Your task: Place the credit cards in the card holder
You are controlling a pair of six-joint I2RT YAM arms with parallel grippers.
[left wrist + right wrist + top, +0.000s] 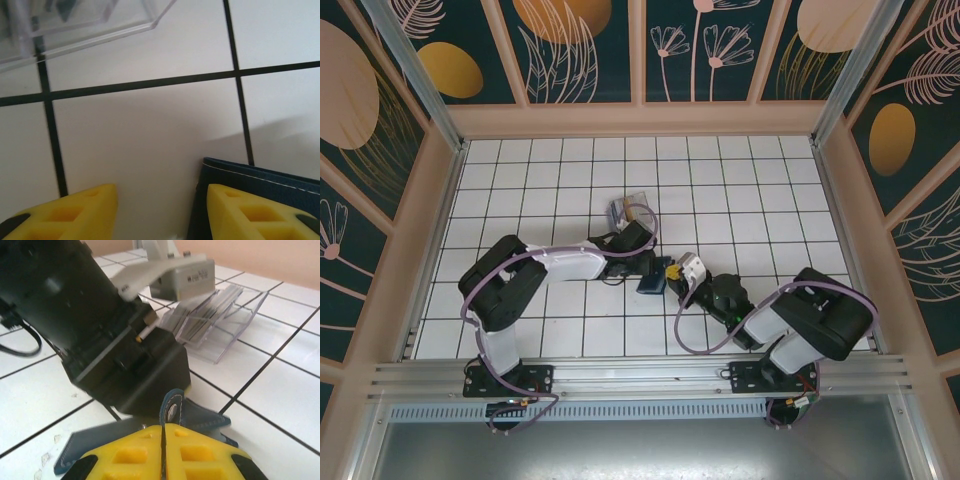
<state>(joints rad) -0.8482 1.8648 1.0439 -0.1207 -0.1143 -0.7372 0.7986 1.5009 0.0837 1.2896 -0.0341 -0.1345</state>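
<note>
Reaches from the left base toward the table's centre with the left gripper (161, 200), low over the tiled table (740, 180). Holds its yellow fingers (65, 215) moderately apart, with bare tile and a strip of the wallet's edge between them. Sets the right-hand finger above a corner of the dark blue wallet (260, 172), contact not discernible.

Puts the clear card holder (628, 210) at 12 o'clock from that gripper, near it on the tiles and apart from the fingers. Shows thin tan and bluish credit cards (620, 212) standing in its slots in the top view. Shows grey leaning sheets there in the right wrist view, too blurred to count.

Lays the wallet at 5 o'clock from the holder, between the two grippers, flat but for one raised flap. Pinches that flap edge-on with the right gripper (162, 440), fingers pressed together with no gap showing. Comes in from 4 o'clock of the wallet with the right arm (820, 310), folded back to its base at the near right edge.
</note>
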